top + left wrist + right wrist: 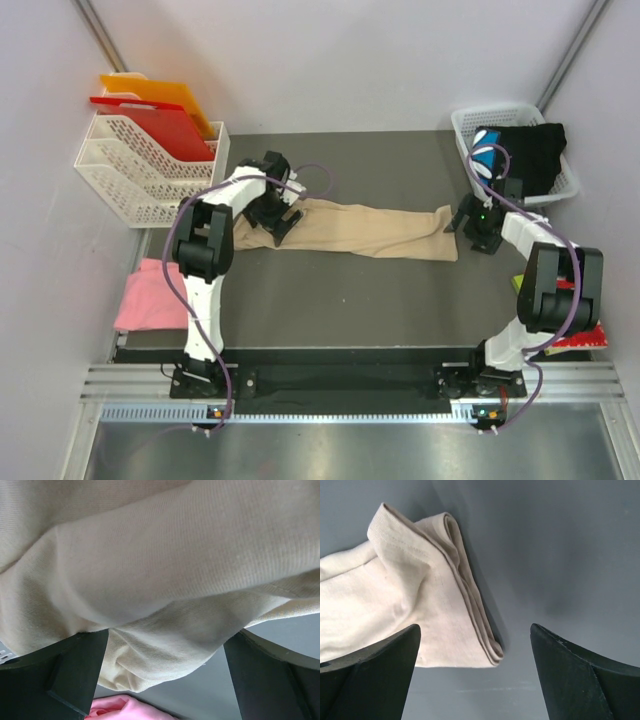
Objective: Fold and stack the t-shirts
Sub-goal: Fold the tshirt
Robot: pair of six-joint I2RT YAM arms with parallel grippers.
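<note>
The beige t-shirt lies stretched in a long folded band across the middle of the dark table. My left gripper is open over its left end, and the cloth bulges between the wide-apart fingers. My right gripper is open at the shirt's right end. In the right wrist view that gripper stands over the folded edge, touching nothing. The pink t-shirt lies at the table's left edge and also shows in the left wrist view. The black printed t-shirt sits in a basket.
A white basket stands at the back right corner. A white file rack with a red board and an orange board stands at the back left. A colourful packet lies by the right arm's base.
</note>
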